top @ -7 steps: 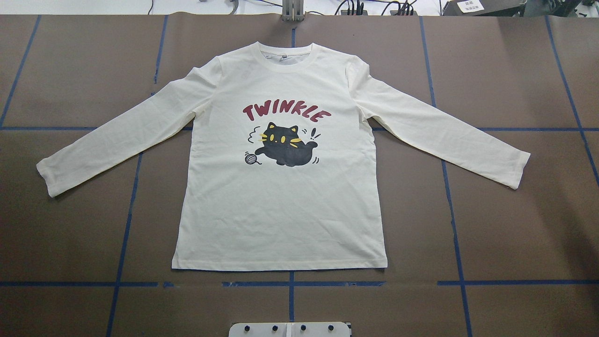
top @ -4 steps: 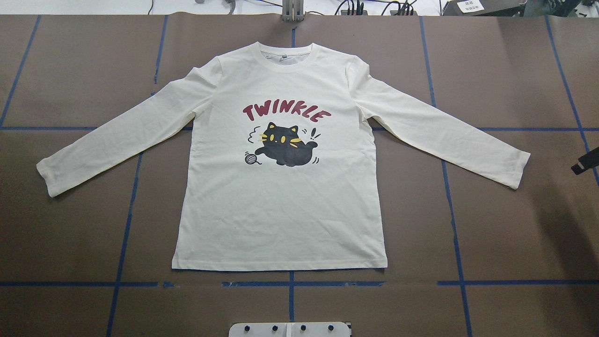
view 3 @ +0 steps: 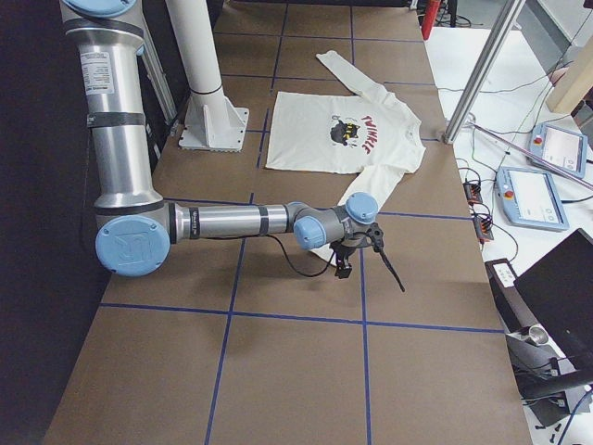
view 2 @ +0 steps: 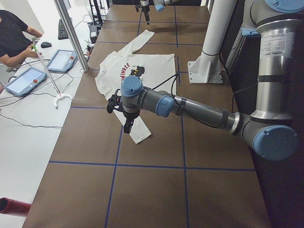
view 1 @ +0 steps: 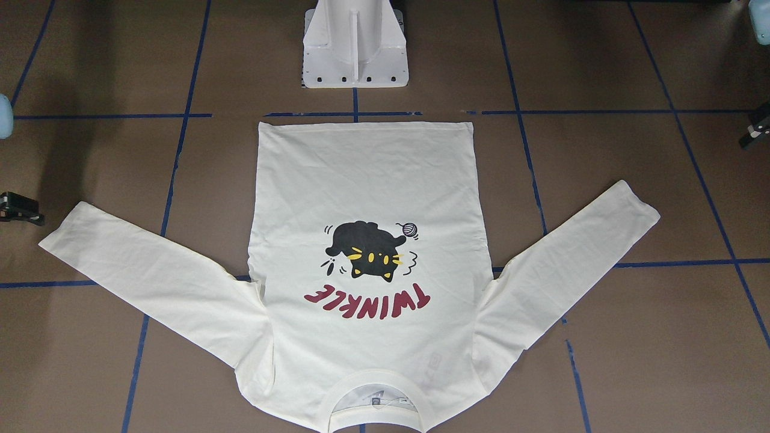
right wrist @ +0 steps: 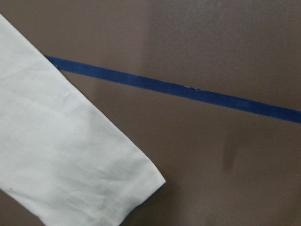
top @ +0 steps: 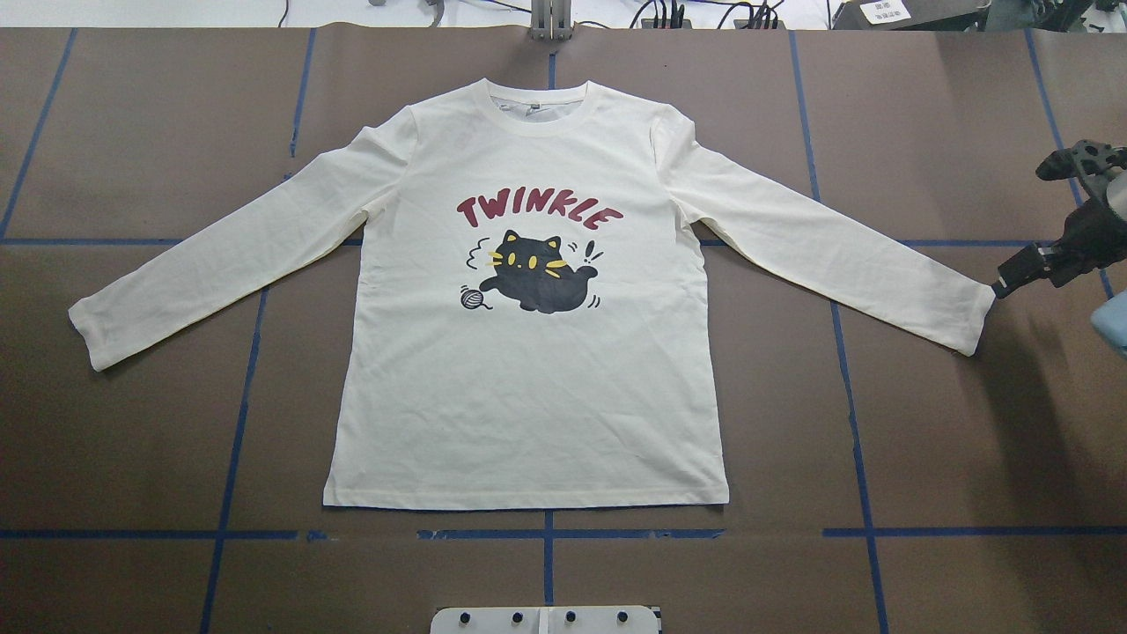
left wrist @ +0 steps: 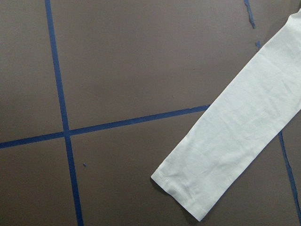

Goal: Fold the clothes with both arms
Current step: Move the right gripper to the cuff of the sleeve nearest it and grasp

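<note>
The cream long-sleeved T-shirt [top: 528,387] lies flat and face up on the brown table, print showing, both sleeves spread out. My right gripper [top: 1004,286] hangs just beside the right sleeve's cuff [top: 977,319], at the view's right edge; it also shows in the front-facing view [view 1: 21,210]. I cannot tell whether it is open. My left gripper [view 2: 127,126] hovers over the left sleeve's cuff [top: 88,333]; it is out of the overhead view and I cannot tell whether it is open. The wrist views show the lower parts of the sleeves on the taped table.
Blue tape lines [top: 546,534] grid the brown table. The white pedestal base [view 1: 355,54] stands near the shirt's hem. A metal post [view 2: 71,33], tablets [view 2: 61,60] and a seated person [view 2: 14,35] are on the table's far side.
My right gripper has come in from the overhead view's right edge and now sits next to the right sleeve's cuff. The shirt has not moved.
</note>
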{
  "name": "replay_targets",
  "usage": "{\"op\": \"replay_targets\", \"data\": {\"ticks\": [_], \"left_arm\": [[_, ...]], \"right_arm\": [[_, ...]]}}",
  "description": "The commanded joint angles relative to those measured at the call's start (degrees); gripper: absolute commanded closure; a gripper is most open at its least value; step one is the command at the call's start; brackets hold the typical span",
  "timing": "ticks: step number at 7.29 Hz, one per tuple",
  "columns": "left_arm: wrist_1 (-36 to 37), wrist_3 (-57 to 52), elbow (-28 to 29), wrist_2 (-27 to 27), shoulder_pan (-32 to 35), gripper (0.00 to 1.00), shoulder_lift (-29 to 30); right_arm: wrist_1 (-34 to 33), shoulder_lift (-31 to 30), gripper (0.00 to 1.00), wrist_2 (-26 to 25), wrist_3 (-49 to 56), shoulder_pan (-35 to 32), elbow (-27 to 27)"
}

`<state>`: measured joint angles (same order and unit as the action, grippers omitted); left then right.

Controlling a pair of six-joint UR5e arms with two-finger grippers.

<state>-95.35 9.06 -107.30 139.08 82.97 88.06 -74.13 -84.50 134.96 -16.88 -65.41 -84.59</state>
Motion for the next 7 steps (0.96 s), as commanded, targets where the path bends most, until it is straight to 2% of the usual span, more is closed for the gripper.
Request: {"op": "replay_targets", "data": {"ticks": [1,2,4,5,6,7], "left_arm": [[-0.01,-0.01,0.24,-0.04,0.00,0.00,0.01],[-0.01,-0.01,0.33,-0.04,0.00,0.00,0.01],[-0.01,-0.01,0.51,-0.13,0.00,0.00,0.01],[-0.53,-0.01,0.51,-0.22,0.00,0.00,-0.08],[-0.62,-0.01,0.60,-0.30,0.00,0.00,-0.08],[-0.63,-0.01,0.60,-0.39,0.00,0.00,-0.08]], "right_arm": [[0.13,0.74,0.06,-0.57,-0.96,1.86,1.53],[0.13,1.00,0.09,-0.57,-0.96,1.95,1.88],[0.13,2.84,0.26,-0.57,-0.96,2.39,4.51],[0.13,2.94,0.51,-0.57,-0.87,2.48,4.69],[0.13,3.11,0.81,-0.57,-0.87,2.48,5.31],[0.13,3.11,0.95,-0.48,-0.87,2.48,5.40]]}}
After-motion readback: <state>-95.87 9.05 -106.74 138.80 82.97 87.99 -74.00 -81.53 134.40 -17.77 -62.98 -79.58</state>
